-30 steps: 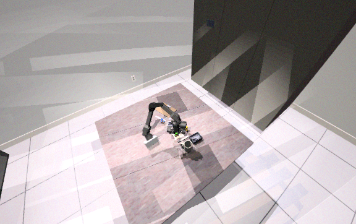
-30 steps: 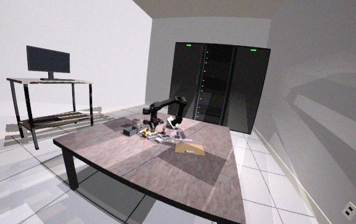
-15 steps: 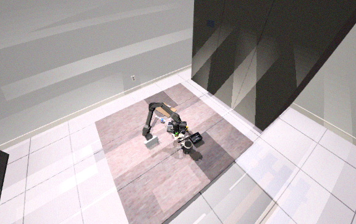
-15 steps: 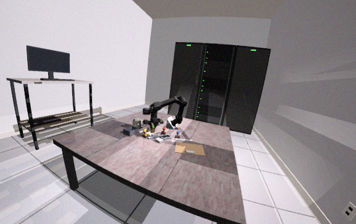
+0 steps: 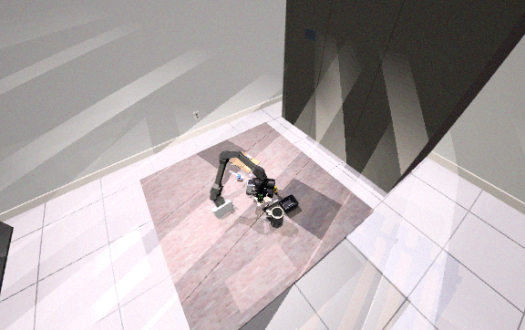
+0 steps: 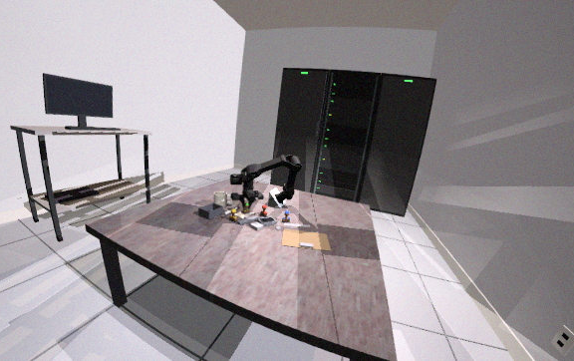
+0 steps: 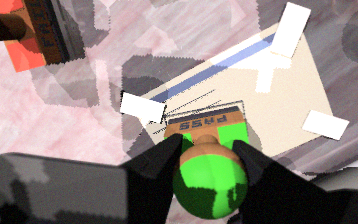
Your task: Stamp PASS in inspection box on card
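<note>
Top view: arm (image 5: 239,169) bent over bench (image 5: 207,255), stamp barely visible, too small to read.

Exterior view: gripper (image 6: 246,203) hangs just above cluster of stamps, left of the card (image 6: 306,239).

Wrist view: fingers clamped on the PASS stamp (image 7: 207,150) by its green knob, one each side. Stamp base sits over the card's lower left edge, w/ red stamp (image 7: 35,35) well apart, up-left.

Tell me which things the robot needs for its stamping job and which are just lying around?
Needed for the job:
- green PASS stamp, held in the gripper
- card, taped down with white strips

Just lying around:
- red stamp
- mug
- dark tray
- blue-topped stamp
</note>
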Controlling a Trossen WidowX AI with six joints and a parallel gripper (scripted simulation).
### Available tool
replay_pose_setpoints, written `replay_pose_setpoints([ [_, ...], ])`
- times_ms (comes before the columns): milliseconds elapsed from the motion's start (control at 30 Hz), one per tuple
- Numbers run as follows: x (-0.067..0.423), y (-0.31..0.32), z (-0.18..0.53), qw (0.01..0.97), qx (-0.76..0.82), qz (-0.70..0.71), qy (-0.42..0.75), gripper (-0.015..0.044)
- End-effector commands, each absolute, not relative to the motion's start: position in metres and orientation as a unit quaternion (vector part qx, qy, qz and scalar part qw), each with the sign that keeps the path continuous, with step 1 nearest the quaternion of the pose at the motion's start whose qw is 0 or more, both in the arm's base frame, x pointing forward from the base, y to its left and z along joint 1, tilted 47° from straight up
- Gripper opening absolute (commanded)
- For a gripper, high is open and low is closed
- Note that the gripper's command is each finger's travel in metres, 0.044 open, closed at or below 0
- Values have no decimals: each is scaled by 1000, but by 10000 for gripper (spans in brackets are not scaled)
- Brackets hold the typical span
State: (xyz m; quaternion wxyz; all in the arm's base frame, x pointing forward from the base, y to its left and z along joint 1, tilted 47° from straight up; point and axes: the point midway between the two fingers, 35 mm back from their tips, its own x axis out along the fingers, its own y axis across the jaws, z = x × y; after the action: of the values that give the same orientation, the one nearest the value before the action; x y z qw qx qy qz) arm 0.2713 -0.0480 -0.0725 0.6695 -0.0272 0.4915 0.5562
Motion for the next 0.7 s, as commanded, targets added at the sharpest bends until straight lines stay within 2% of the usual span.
replay_pose_setpoints([
  [0, 272, -46, -74, 670, -27, 557, 490, 0],
  [667, 273, -53, -67, 670, -27, 556, 490, 0],
])
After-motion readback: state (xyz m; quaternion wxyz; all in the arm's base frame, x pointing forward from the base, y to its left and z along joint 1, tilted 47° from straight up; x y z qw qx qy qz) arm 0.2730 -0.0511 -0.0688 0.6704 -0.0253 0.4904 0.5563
